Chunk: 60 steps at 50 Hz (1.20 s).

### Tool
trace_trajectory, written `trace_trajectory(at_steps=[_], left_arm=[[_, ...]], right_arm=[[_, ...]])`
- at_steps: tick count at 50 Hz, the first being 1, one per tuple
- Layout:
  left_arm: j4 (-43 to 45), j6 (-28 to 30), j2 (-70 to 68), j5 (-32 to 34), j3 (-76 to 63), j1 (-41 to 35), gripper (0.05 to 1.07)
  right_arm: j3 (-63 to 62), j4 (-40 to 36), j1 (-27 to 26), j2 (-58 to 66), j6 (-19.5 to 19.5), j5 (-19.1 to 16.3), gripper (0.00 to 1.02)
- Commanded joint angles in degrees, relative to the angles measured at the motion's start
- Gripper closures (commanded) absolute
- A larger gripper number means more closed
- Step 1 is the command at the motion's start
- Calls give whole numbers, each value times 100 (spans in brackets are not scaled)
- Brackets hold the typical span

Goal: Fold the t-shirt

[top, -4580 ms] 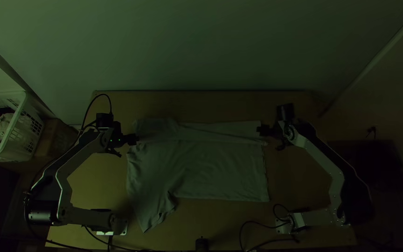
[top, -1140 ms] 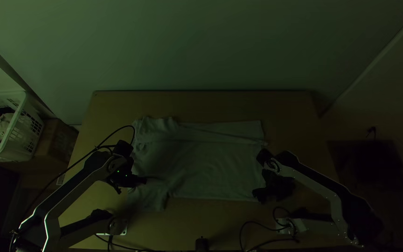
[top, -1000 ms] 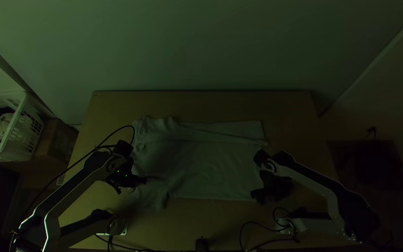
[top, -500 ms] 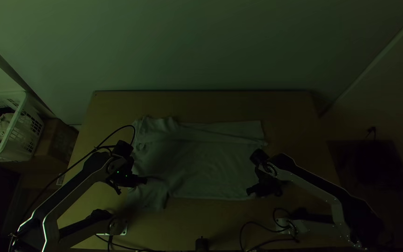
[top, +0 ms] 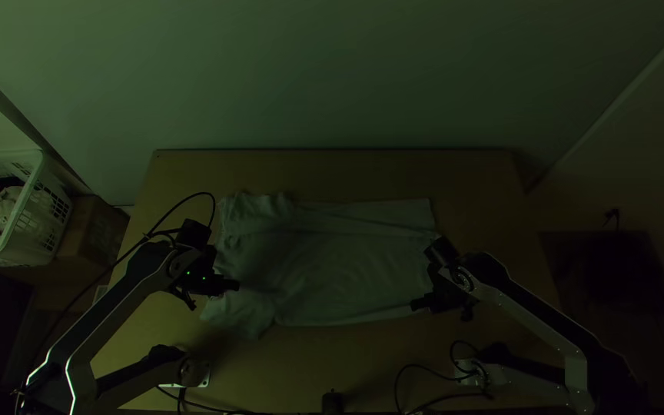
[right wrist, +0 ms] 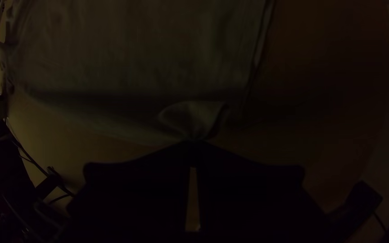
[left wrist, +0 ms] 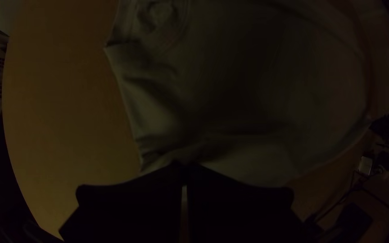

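The black fingers (left wrist: 127, 202) of the left gripper (top: 236, 285) meet at their tips on a gathered bit of the pale, plain cloth t-shirt (top: 340, 269), near its left end and close to the near sleeve. The black fingers (right wrist: 131, 184) of the right gripper (top: 415, 306) are closed on the shirt's near edge, close to its right end; the pinched cloth puckers into a small fold right at the tips.

Between the two grippers the near edge runs slightly curved. The body of the shirt lies spread across the middle of the light wooden surface (top: 363, 173), with a lengthwise layer edge and crease along its far side. The left end is wrinkled, and the near sleeve sticks out toward the near left.

Both arms come in from the near side, black cables around their bases. A small black upright object (top: 333, 402) is at the near edge, between the bases. Beyond the surface's left side are a white slatted plastic basket (top: 40, 227) with dark and pale cloth in it and, just beside it, a brown box (top: 100, 234).
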Motion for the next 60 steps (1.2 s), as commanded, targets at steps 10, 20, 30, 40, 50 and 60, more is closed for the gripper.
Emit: trace_trajectory(at_steps=[10,20,30,40,50,60], left_arm=[[-75,280,457,163,882,578,104],[-49,368,906,286,1436,912,104],[-13,385,1433,339,2007,1079,104],[48,385,2066,339,2666,1132,104],[118,394,2672,339,3290,1211,104],[145,394,3261,339,3861,1255,104]], right_arm=[[740,-123,-536,113,-382,216,100],[1390,-114,-940,552,-663,295,100],[2094,35,-1257,1220,-856,348,100],[2507,528,-1353,1836,-900,356,100],[2981,721,-1433,2372,-953,356,100],[3544,756,-1608,2881,-1067,356,100]])
